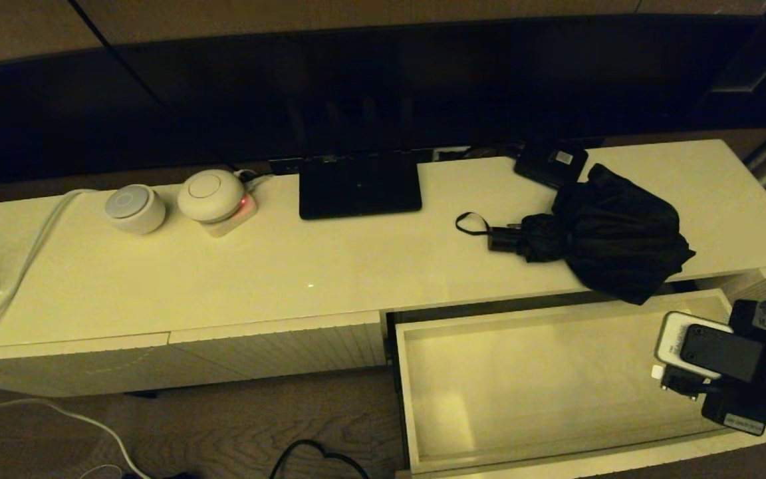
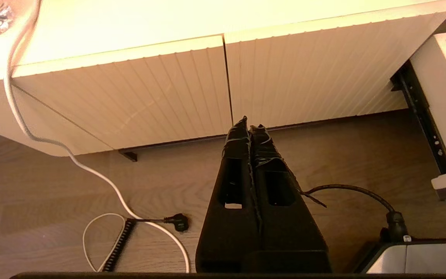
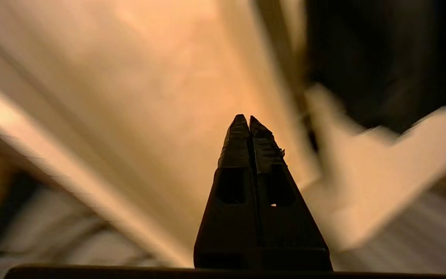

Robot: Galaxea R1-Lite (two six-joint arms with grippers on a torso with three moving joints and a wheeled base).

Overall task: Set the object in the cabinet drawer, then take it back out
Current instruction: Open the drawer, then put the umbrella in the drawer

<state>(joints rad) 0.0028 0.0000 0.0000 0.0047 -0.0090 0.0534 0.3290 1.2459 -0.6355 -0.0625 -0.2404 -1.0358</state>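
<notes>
While right fingers point(image 3: 249, 120) meet, drawer point(image 1: 423, 399) open, umbrella point(image 1: 596, 239) overhanging.

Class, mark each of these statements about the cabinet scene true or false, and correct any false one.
1. The black folding umbrella with baggy fabric lies inside the drawer. False: it lies on the cream cabinet top.
2. The wide cream drawer is pulled open and holds nothing visible. True.
3. The right gripper has its jaws wide apart. False: they are shut, holding nothing.
4. The left gripper has shut jaws and hangs before the ribbed cabinet fronts. True.
5. The small flat black box sits behind the umbrella. True.
</notes>
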